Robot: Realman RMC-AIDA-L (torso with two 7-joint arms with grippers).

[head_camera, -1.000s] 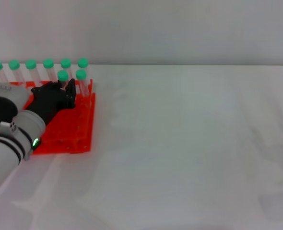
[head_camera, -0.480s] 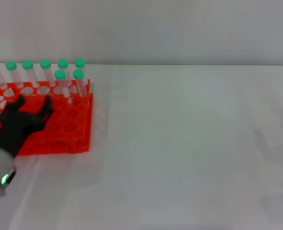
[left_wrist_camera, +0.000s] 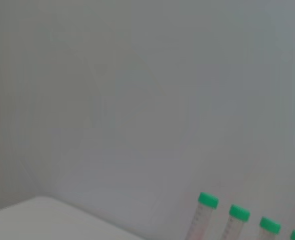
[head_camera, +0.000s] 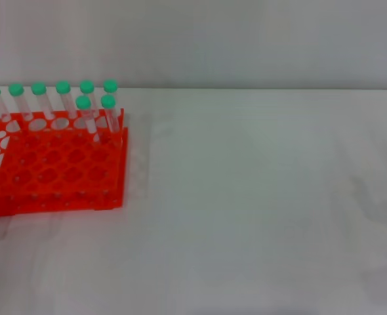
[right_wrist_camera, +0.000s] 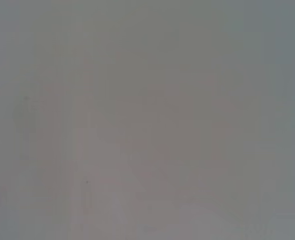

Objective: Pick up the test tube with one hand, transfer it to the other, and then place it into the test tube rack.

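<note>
The orange-red test tube rack (head_camera: 56,170) stands at the far left of the white table in the head view. Several clear tubes with green caps stand upright in its back rows; two of them (head_camera: 83,104) (head_camera: 108,102) stand one row in front of the others. I cannot tell the task's own tube from the rest. Neither hand shows in any view. The left wrist view shows the green caps of several tubes (left_wrist_camera: 208,200) against a grey wall. The right wrist view shows only a blank grey surface.
The white table (head_camera: 259,197) stretches to the right of the rack and in front of it. A grey wall rises behind the table's far edge.
The left hand, which was over the rack by the front tubes a second ago, has drawn back toward me and left the head view. The tubes stay upright in the rack.
</note>
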